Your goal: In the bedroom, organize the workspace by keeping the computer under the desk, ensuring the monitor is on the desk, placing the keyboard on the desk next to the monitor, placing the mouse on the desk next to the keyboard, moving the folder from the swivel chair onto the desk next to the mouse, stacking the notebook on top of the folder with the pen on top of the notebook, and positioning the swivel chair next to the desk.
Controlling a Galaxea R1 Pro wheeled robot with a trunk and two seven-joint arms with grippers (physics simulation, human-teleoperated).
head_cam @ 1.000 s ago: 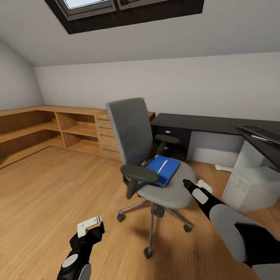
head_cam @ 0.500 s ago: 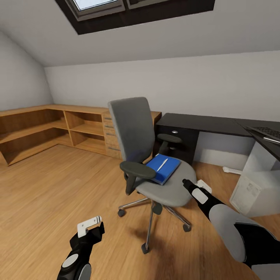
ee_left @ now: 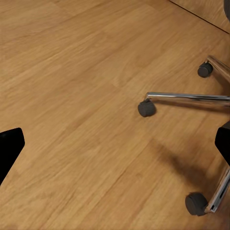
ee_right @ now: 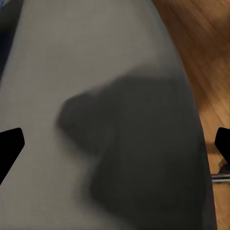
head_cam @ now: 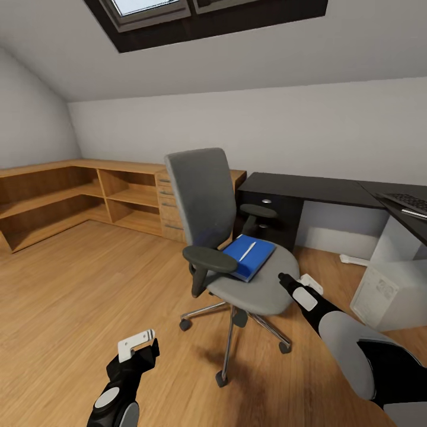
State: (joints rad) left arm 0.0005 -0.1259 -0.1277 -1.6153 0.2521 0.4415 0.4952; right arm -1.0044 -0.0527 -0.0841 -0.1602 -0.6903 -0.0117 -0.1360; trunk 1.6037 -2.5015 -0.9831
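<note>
Chair [head_cam: 231,237] on the wood floor [head_cam: 77,284], out from the table [head_cam: 308,188]. Folder [head_cam: 249,256] flat on the seat toward the backrest, pen [head_cam: 247,251] lying on top. Right end effector [head_cam: 283,279] at the seat's right edge, fingers spread wide in the wrist view above grey upholstery. Left end effector [head_cam: 142,344] low over bare floor near the chrome base [ee_left: 191,98], fingers likewise spread. Keyboard [head_cam: 409,201] on the table's right wing; computer [head_cam: 388,293] beneath that wing.
</note>
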